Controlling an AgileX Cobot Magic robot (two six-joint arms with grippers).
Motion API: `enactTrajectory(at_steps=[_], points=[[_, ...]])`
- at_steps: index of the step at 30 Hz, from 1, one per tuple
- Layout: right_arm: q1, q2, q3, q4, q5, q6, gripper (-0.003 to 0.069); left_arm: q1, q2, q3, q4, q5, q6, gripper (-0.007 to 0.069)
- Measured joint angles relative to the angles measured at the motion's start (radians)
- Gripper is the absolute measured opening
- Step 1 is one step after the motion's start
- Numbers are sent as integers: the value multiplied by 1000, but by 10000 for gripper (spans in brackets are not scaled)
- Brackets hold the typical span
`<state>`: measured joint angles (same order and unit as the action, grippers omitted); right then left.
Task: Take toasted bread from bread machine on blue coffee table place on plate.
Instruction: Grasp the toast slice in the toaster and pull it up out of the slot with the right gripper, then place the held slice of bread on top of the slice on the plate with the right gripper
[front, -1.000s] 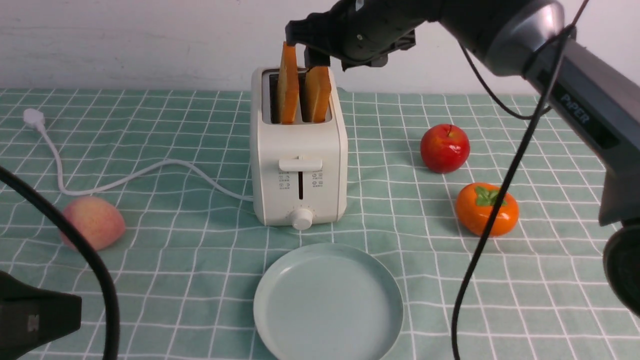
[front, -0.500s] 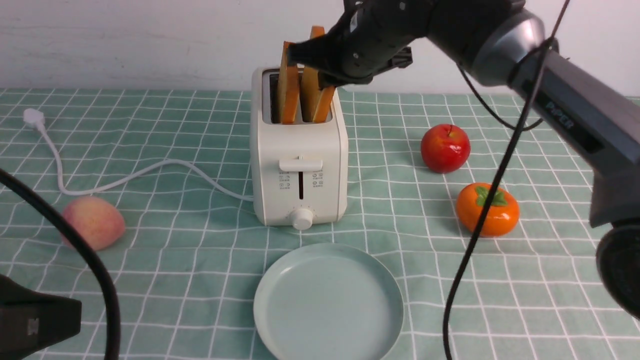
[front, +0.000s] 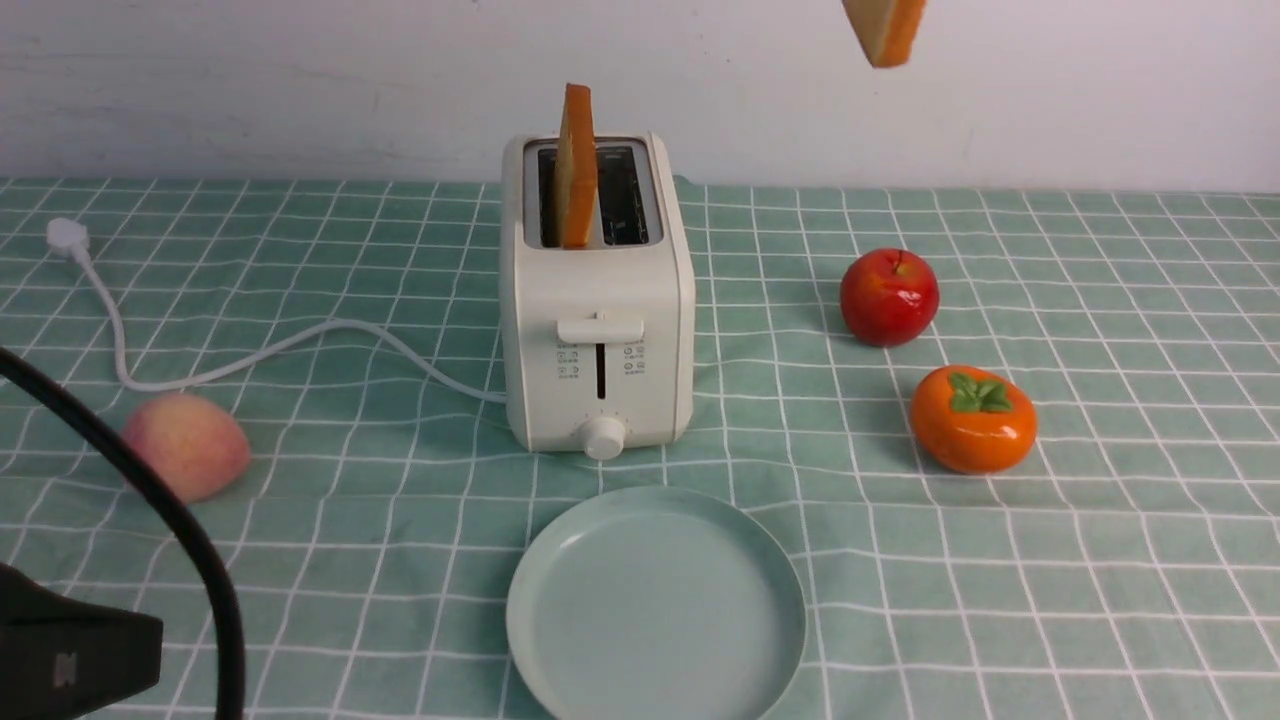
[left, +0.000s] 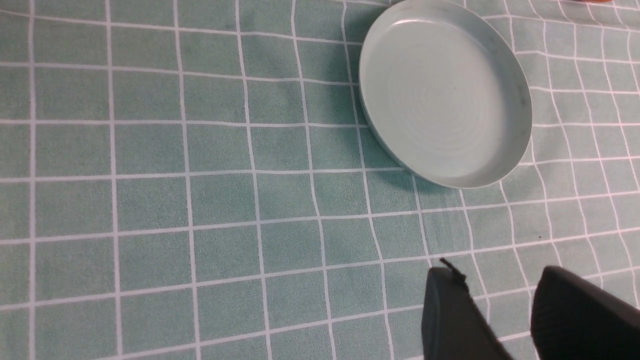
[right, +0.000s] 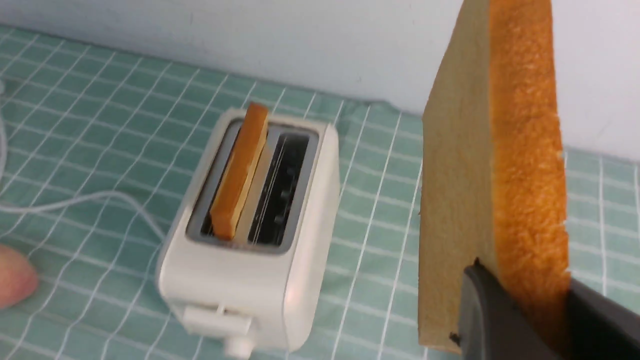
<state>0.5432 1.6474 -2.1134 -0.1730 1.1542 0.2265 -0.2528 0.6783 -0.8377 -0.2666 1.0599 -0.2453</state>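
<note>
Right gripper (right: 537, 312) is clamped on a slice of toast (right: 500, 150). The black fingers (right: 487, 310) pinch it across its thickness near one edge, with the orange crust facing the wrist camera. That slice hangs high in the air, up and to the right of the toaster (front: 598, 330) and well clear of the slots.

The other slice (front: 576, 165) stands upright in the left slot with its top half sticking out. The plate (front: 655, 610) sits bare on the checked tablecloth (front: 1100, 560), just in front of the toaster.

Handling-wise, I'd guess it's very light and fairly stiff at the crust. The porous face looks like it'd dent or crumble if squeezed hard. Held by one edge like this, it could pivot or slip when it's tipped flat over the plate. For the one in the slot, the exposed top edge, pinched across the flat faces, looks like the only sane place to grab.

Left gripper (left: 505, 320) is well above the cloth, off to the left of the plate, fingers spread with nothing between them.

Hard to tell:
- In the front view the right arm is out of shot and only a corner of the held slice pokes in at the top.
- The wrist view cuts off the fingers, so I can't say how deep the bite is.
- How deep the second slice sits in its slot is hidden too.
</note>
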Motion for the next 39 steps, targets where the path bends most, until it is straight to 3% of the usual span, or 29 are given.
enactTrajectory(at_steps=[4, 5, 6, 9, 10, 11, 12, 15, 16, 17, 18, 22, 25, 28, 29, 34, 37, 39], points=[[0, -97, 250, 148, -61, 98, 89, 0, 0, 0, -1, 0, 0, 239], [0, -136, 403, 276, -114, 125, 89, 0, 0, 0, -1, 0, 0, 239], [0, -139, 419, 292, -114, 126, 89, 0, 0, 0, -1, 0, 0, 239], [0, -161, 683, 557, -225, 49, 89, 0, 0, 0, -2, 0, 0, 239], [0, -161, 696, 571, -234, 49, 89, 0, 0, 0, -2, 0, 0, 239], [0, -158, 782, 692, -318, -28, 89, 0, 0, 0, -3, 0, 0, 239], [0, -155, 805, 708, -329, -49, 89, 0, 0, 0, -3, 0, 0, 239], [1, -116, 977, 1059, -520, -321, 89, 0, 0, 0, -4, 0, 0, 239], [1, -102, 1002, 1139, -543, -414, 89, 0, 0, 0, -4, 1, 0, 239], [1, -99, 1008, 1158, -548, -414, 89, 0, 0, 0, -4, 1, 0, 239], [1, -69, 1042, 1307, -580, -563, 89, 0, 0, 0, -6, 3, 0, 239], [1, -15, 1102, 1555, -631, -845, 101, 0, 0, 0, -7, 23, 0, 239], [1, -6, 1122, 1606, -664, -919, 138, 0, 0, 0, -7, 27, 0, 239], [1, -2, 1134, 1598, -663, -944, 261, 0, 0, 0, -8, 27, 0, 239], [1, -2, 1135, 1596, -662, -944, 270, 0, 0, 0, -8, 27, 0, 239], [-22, -28, 1137, 1433, -633, -911, 544, 0, 0, 0, -10, 27, 0, 239], [-65, -64, 1137, 1346, -613, -862, 613, 0, 0, 0, -14, 22, 0, 240], [-142, -127, 1133, 1214, -572, -772, 659, 0, 0, 0, -21, -39, 0, 245]])
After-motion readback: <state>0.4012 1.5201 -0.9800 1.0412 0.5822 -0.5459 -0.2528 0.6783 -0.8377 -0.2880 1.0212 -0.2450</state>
